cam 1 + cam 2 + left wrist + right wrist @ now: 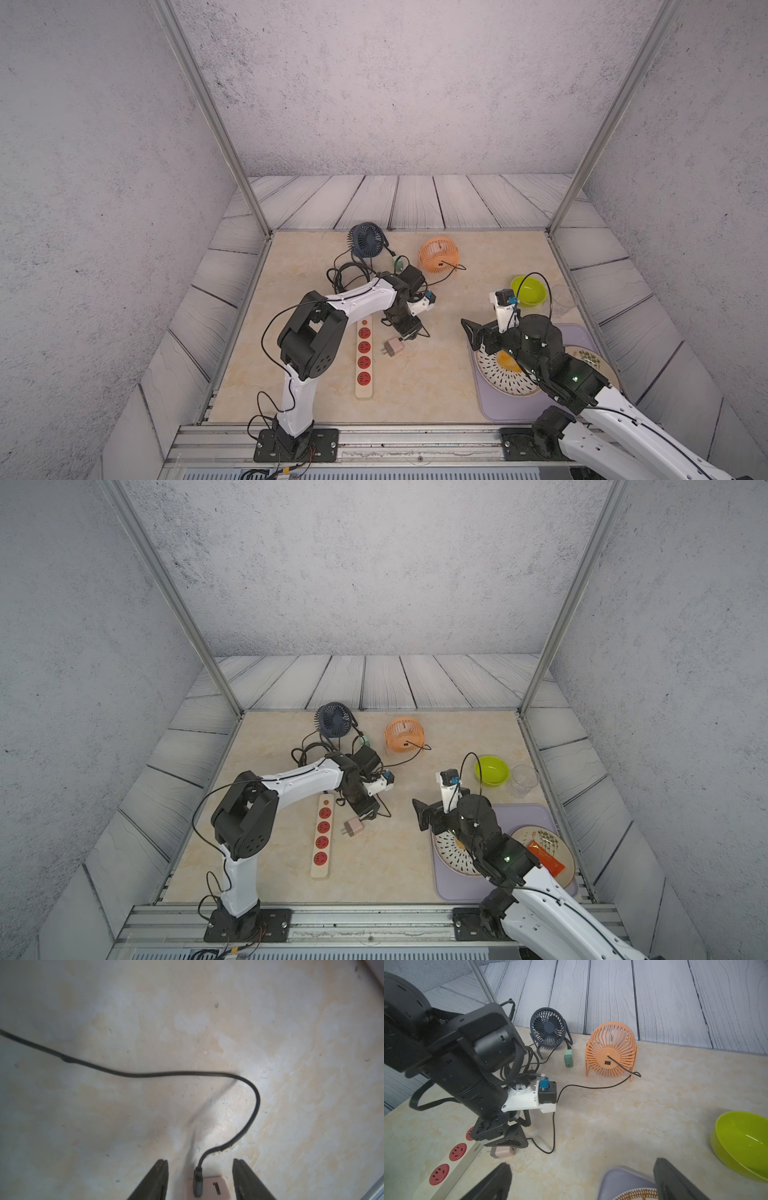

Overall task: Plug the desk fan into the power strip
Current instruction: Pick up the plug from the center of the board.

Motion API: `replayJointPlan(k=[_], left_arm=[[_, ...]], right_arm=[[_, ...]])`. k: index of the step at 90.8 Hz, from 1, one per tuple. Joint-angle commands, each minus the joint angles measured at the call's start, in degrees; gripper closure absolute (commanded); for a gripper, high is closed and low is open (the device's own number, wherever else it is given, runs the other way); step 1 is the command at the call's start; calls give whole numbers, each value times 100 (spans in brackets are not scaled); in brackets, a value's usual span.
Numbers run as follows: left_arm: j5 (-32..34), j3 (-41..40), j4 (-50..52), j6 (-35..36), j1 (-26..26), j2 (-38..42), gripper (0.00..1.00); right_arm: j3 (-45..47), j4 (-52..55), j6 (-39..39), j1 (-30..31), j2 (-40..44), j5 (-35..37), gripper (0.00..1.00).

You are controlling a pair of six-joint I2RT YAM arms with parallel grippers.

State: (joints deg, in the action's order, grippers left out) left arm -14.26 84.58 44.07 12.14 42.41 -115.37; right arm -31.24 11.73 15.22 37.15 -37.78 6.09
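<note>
Low over the tabletop, the left tool stands partly open, one finger on each side of a pink plug. It is not clamped on the plug, and a gap shows beside at least one finger. The plug lies flat with its prongs turned toward the power strip, just right of it but apart from it. The strip is a cream bar with four red sockets, running near to far, and its far end is under the left arm. A thin black cable leaves the plug, loops over the tabletop and runs to the back of the orange fan, which stands at the far side. Left of that fan is a blue fan with a green plug lying near its foot and a tangle of dark cord beside it. Well to the right, the right tool is wide open and holds nothing, hanging above the far-left corner of a purple tray that carries plates. A green bowl and a clear cup sit just beyond the tray.
</note>
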Motion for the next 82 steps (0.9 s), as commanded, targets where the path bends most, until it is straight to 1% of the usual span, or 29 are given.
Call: replayJointPlan(k=[1, 14, 28, 33, 40, 50, 64, 75, 82], left_arm=[[-179, 315, 222, 22, 48, -274, 48], [-272, 564, 194, 56, 73, -508, 52], [-340, 717, 198, 35, 108, -641, 63], [-326, 764, 195, 5, 109, -672, 69], [-346, 870, 287, -55, 109, -684, 82], [-378, 876, 271, -106, 105, -635, 100], [-391, 981, 392, -333, 77, -434, 100], [-379, 976, 292, -624, 17, -92, 100], [-460, 1014, 302, -729, -25, 77, 100]], right_arm=[[106, -87, 220, -23, 98, -16, 1], [147, -22, 296, -23, 189, 17, 1], [263, -66, 369, -18, 312, 34, 1], [245, -17, 376, -21, 315, 37, 1], [221, 61, 436, -23, 330, 59, 1], [401, -187, 457, -23, 306, -3, 1], [316, -168, 528, -21, 184, -71, 1], [517, -668, 461, -23, 39, -570, 1], [497, -780, 632, -23, -76, -662, 2]])
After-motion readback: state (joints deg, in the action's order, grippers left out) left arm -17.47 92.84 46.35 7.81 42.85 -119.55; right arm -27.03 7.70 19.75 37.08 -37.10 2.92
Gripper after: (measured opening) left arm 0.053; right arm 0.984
